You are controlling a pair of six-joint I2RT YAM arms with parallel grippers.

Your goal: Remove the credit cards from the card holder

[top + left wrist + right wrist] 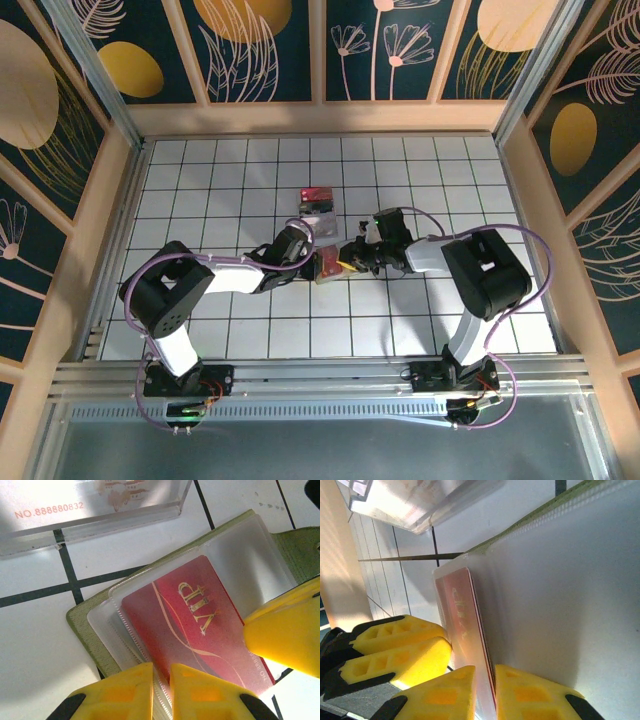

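My left gripper (163,672) is pinching the card holder (82,625) while my right gripper (485,676) is clamping its red card (190,625).

Arms bent inward; left end effector (162,680), right end effector (485,685) both pinched closed.

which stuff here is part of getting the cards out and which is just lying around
Job in hand:
- holder
- card, red, marked VIP, in a clear sleeve
- left pincer, shut on the holder's sleeves
- right pincer, shut on the card

Lying about:
- clear box
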